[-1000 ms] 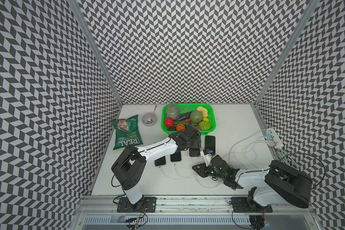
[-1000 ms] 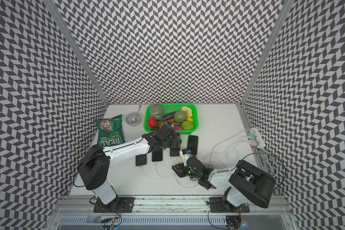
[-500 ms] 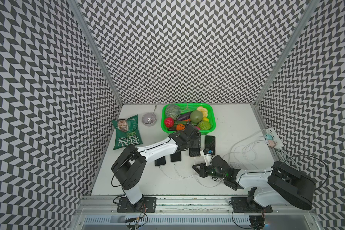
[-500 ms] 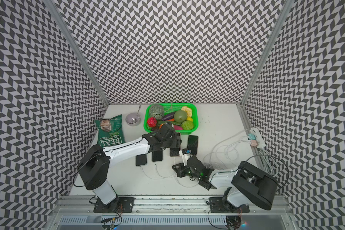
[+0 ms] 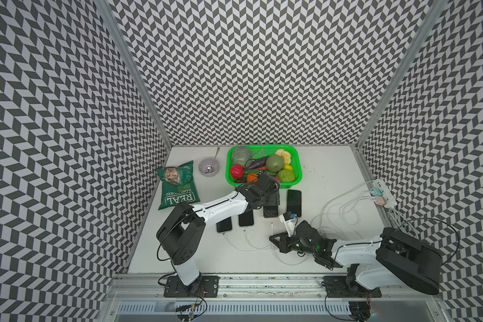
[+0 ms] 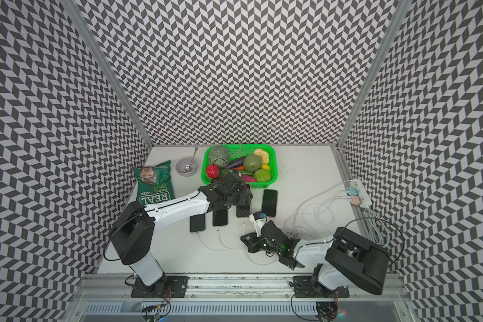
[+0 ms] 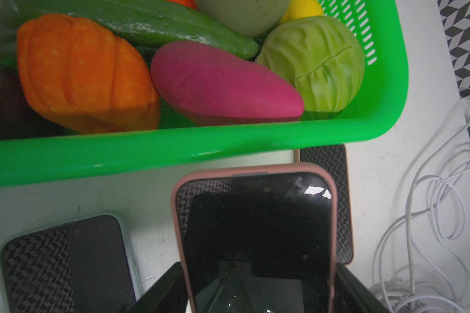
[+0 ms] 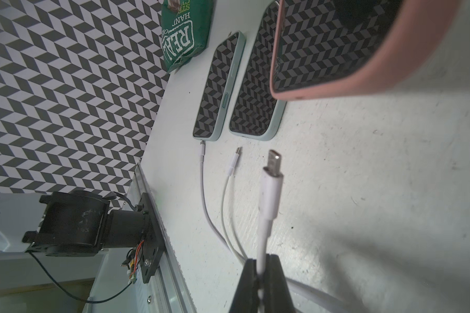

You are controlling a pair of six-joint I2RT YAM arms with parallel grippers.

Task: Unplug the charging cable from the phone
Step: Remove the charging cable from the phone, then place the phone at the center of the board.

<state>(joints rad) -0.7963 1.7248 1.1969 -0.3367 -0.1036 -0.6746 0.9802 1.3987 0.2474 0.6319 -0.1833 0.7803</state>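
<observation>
The phone (image 7: 255, 230), black-screened in a pink case, is clamped at its sides by my left gripper (image 7: 258, 292), which is shut on it. In both top views that phone (image 5: 271, 212) is third in a row of phones, under the left gripper (image 5: 268, 196). My right gripper (image 8: 261, 264) is shut on the white charging cable (image 8: 269, 195). The cable's plug (image 8: 274, 158) stands bare, out of the pink phone (image 8: 337, 48) and a short way off its end. In a top view the right gripper (image 6: 247, 241) lies low on the table, in front of the phones.
Two mint-cased phones (image 8: 220, 86) lie left of the pink one, the outer with its cable in, the other's plug (image 8: 235, 157) loose. A fourth phone (image 5: 294, 203) lies right. A green basket (image 5: 297, 178), chips bag (image 5: 177, 185), bowl (image 5: 208, 166), power strip (image 5: 382, 193), coiled cables (image 5: 343, 214).
The right gripper's jaws have pinched tighter on the cable. It has moved a little towards the front, drawing the plug away from the pink phone.
</observation>
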